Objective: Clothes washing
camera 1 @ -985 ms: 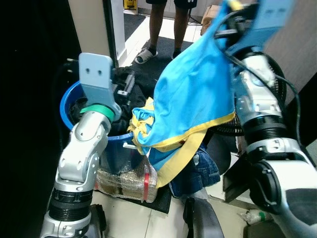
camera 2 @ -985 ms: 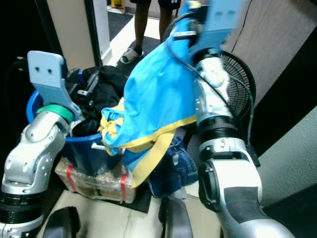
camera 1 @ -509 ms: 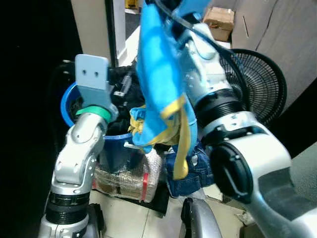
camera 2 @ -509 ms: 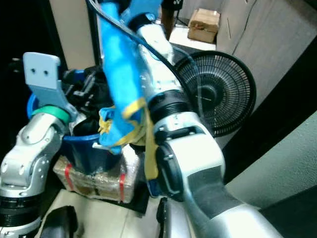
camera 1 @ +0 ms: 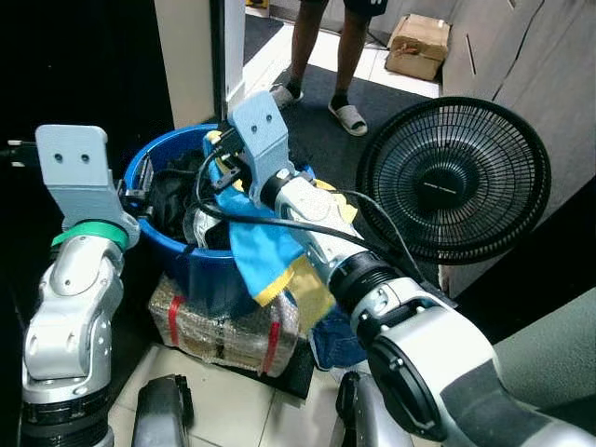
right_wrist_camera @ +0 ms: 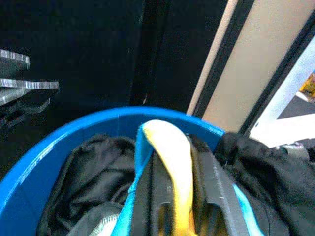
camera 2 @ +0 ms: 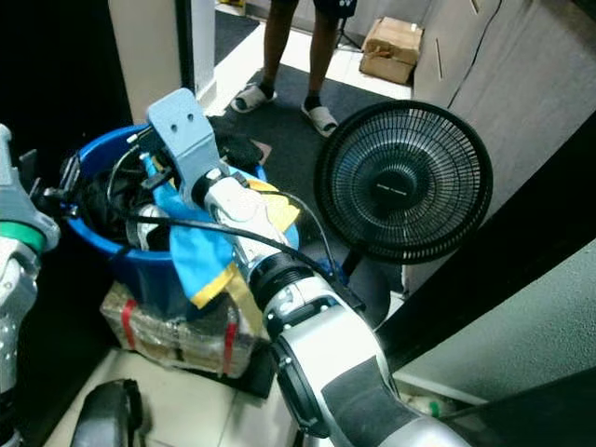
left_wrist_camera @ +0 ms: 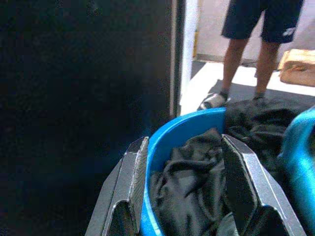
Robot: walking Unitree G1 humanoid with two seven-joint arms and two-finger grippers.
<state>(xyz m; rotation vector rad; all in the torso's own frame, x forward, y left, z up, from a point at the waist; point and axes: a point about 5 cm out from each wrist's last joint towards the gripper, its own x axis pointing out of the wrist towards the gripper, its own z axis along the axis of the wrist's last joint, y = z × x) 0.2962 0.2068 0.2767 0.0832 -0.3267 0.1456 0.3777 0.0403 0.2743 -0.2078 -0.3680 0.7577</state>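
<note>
My right gripper [right_wrist_camera: 172, 196] pinches the blue and yellow garment [camera 1: 265, 256] over the round blue plastic tub [camera 1: 200, 270], which is packed with dark clothes [left_wrist_camera: 197, 191]. My left gripper [left_wrist_camera: 189, 196] straddles the tub's rim, fingers spread, empty. A black fan [camera 1: 453, 180] stands beside; a person's legs [camera 1: 326, 47] stand beyond.

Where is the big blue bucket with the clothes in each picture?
Left eye view: blue bucket, centre-left, on a wrapped bundle.
Right eye view: its front wall, at the left.
Left wrist view: its rim, between the left gripper fingers.
Right wrist view: its rim, across the lower half.
Shared landmark: black clothes inside.
</note>
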